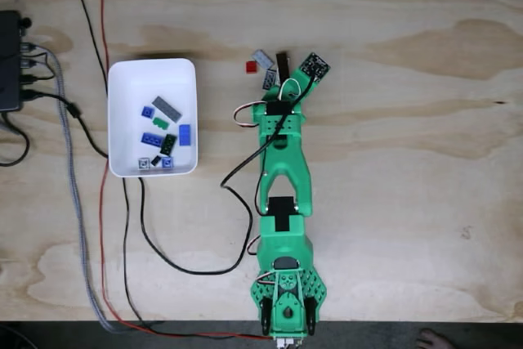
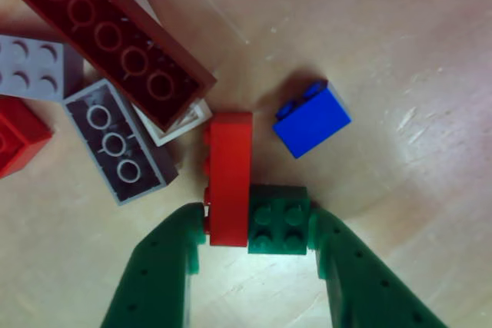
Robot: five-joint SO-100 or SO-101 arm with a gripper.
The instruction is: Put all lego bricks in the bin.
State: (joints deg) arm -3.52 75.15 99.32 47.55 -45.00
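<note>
Other view: the green gripper (image 2: 257,224) is clamped across a red plastic brick (image 2: 229,178) and a small green studded brick (image 2: 278,219), side by side, red brick's long axis lying along the fingers.

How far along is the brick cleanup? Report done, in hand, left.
Done: about nine bricks lie in the bin. In hand: the gripper squeezes a red brick and green brick together. Left: brown, grey and blue bricks nearby.
</note>
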